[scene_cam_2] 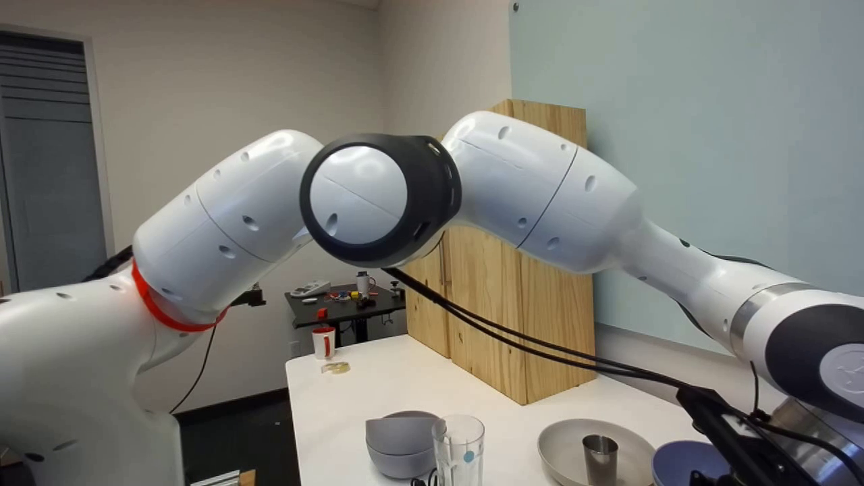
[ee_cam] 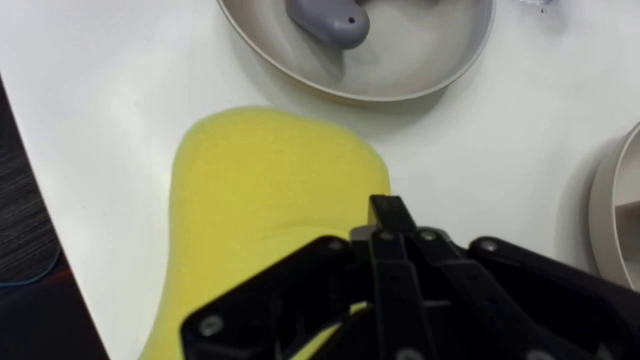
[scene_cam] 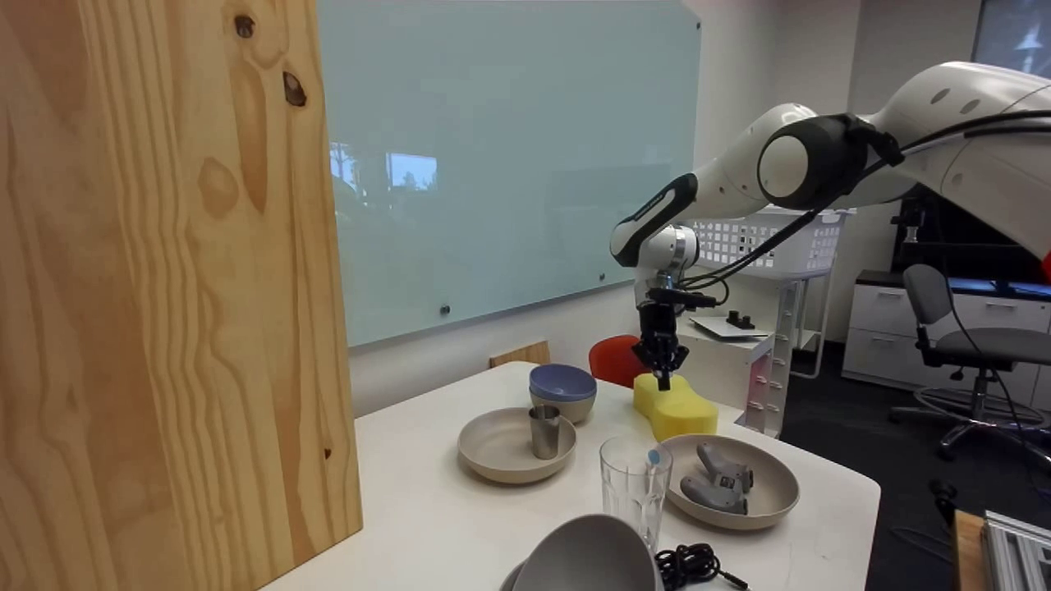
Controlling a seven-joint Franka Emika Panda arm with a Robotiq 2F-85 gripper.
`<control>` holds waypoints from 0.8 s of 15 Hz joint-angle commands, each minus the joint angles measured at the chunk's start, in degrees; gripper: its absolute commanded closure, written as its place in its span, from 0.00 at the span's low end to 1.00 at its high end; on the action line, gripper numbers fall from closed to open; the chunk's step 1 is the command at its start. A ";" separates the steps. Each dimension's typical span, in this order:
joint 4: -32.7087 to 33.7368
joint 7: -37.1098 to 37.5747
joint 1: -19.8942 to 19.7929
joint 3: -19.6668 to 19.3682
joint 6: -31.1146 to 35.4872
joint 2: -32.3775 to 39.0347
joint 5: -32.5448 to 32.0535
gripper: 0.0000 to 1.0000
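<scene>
My gripper points down over a yellow sponge-like block. In the wrist view its fingertips are pressed together with nothing between them. They overlap the right edge of the yellow block; I cannot tell whether they touch it. Beyond the block is a beige plate holding a grey controller; in an exterior view the plate holds one grey controller with two grips. Another beige plate holds a metal cup. A blue bowl sits in a beige bowl. The fingers are out of frame in an exterior view.
A clear glass, grey bowls and a coiled black cable stand near the plates. A tall wooden cabinet is on the white table. A glass board hangs behind. A white mug stands at the far end.
</scene>
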 commanded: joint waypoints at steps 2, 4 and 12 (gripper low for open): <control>-0.44 0.95 -2.06 -1.81 -3.71 -0.23 -0.22 1.00; -0.82 1.95 -2.18 -3.87 -3.82 -0.84 -1.53 1.00; -6.09 1.21 0.83 -6.01 13.13 -4.50 -2.66 1.00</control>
